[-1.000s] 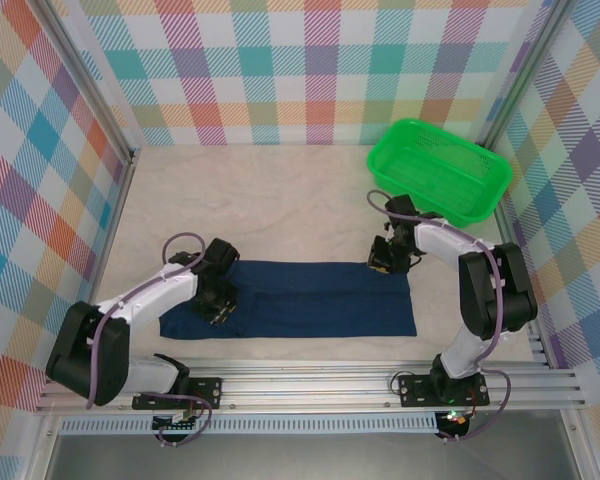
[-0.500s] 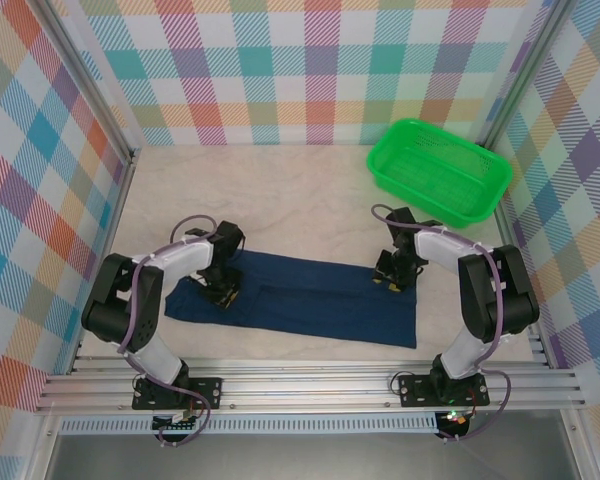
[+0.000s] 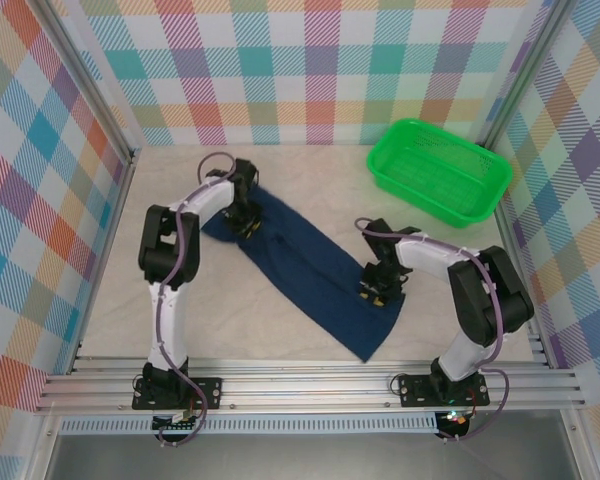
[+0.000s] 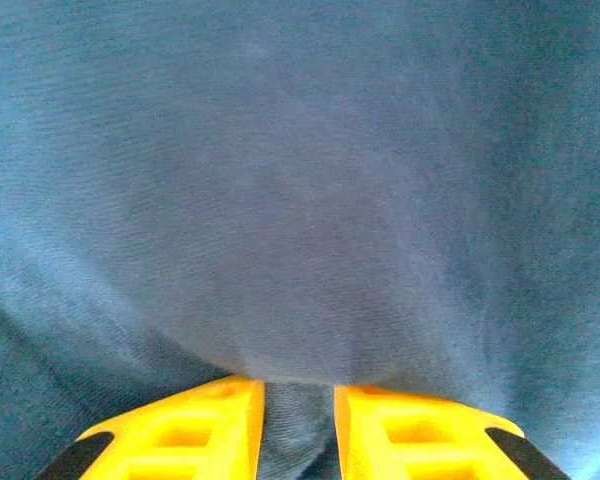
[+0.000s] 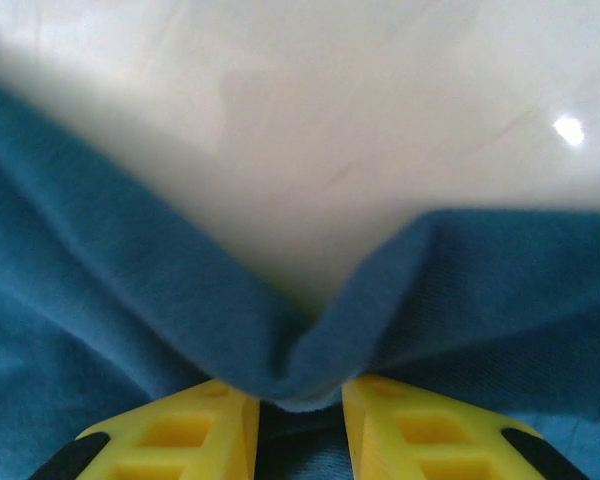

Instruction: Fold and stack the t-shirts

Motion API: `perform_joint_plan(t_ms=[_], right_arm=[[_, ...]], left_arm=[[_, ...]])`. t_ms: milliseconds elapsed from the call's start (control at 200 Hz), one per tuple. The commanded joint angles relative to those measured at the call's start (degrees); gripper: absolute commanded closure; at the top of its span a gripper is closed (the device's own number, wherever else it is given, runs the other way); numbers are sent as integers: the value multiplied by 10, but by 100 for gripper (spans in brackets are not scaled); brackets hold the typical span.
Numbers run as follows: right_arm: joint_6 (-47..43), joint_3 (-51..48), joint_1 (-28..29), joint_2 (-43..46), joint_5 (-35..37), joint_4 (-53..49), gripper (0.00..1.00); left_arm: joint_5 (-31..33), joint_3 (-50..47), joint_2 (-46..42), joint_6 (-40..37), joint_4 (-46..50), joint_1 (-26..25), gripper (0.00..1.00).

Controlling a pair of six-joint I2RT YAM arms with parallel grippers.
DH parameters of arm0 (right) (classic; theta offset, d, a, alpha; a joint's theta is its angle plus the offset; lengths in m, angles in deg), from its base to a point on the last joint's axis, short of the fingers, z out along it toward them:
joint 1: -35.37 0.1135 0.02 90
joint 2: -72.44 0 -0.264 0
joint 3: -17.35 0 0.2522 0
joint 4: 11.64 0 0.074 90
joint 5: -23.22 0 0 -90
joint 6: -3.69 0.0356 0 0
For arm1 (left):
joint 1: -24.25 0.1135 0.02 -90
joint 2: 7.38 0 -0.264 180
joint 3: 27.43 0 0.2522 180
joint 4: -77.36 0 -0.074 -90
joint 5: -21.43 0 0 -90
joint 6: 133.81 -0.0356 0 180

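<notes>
1 t-shirt [image 3: 300, 265], navy. 1 basket [image 3: 430, 200], green mesh. 1 table [image 3: 130, 300]. 2 arms: left arm [image 3: 175, 240], right arm [image 3: 480, 300]. 2 grippers: left gripper [image 3: 245, 215], right gripper [image 3: 375, 290]. 4 yellow fingers [image 4: 180, 430], two to each gripper. 3 plaid walls [image 3: 310, 70].

I'm driving two matching arms, the left arm [image 3: 166, 320] and the right arm [image 3: 432, 250], each built of smooth white link shells between chunky black joint housings. A pale purple cable [image 3: 208, 160] loops along each one, and each stands on a flat black base plate [image 3: 175, 392]. On my wrist feeds the left fingers [image 4: 195, 430] and the right fingers [image 5: 420, 430] are bright yellow moulded wedges with recessed rectangular pockets and black patches at their outer corners.
</notes>
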Motion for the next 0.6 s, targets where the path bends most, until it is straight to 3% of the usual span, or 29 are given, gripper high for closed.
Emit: perform_joint_plan(t_ms=[0, 260, 510, 595], right_arm=[[104, -26, 45, -9, -33, -2, 71], [342, -98, 112, 10, -87, 156, 69], [480, -67, 148, -34, -111, 177, 67], [483, -55, 149, -39, -101, 167, 66]], left_arm=[[-35, 112, 110, -33, -49, -5, 73], [-96, 404, 293, -28, -41, -27, 72], [-70, 418, 303, -12, -47, -24, 73], [-75, 420, 298, -11, -45, -18, 73]])
